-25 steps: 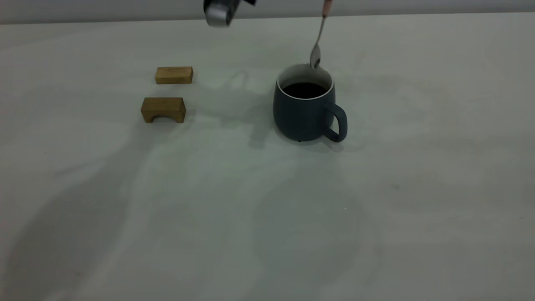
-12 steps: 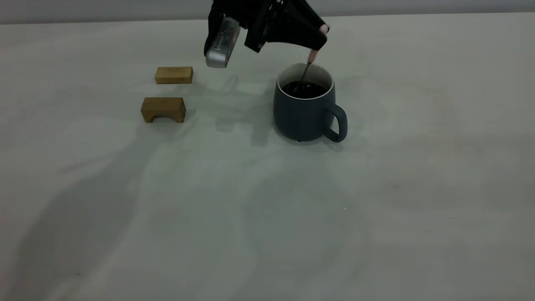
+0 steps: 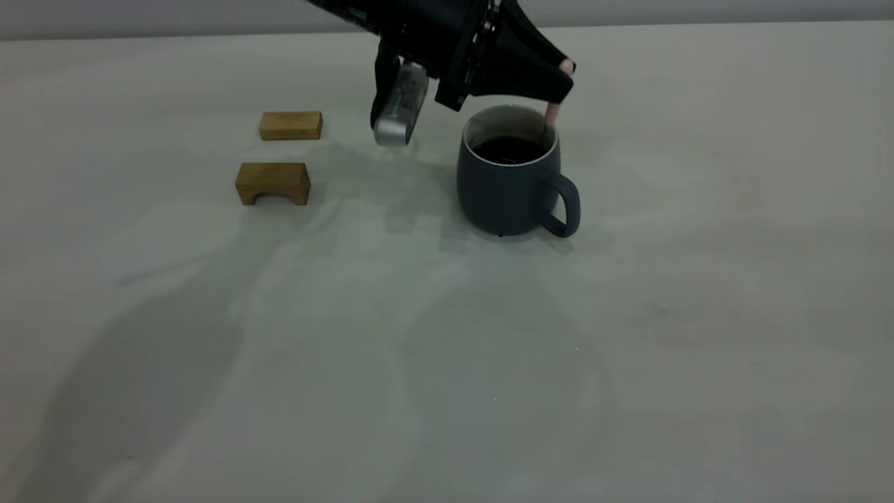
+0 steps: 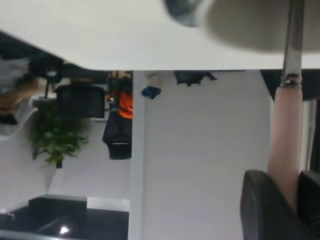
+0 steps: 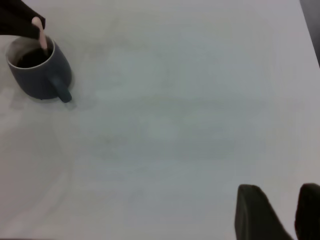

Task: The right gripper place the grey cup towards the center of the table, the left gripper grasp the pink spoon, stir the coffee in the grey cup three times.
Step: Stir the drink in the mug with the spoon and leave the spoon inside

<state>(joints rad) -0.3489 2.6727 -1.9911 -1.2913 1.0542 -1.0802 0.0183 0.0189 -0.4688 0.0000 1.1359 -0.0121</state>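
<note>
Here the pink spoon, pale-handled, is clamped by the left gripper and dipped into the slate-grey, white-rimmed grey cup; the right gripper is held parted.

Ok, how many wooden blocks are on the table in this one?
2. A flat rectangular block lies toward the table's far left, and an arched block sits just in front of it, both apart from the grey cup. The left arm could hide more.
</note>
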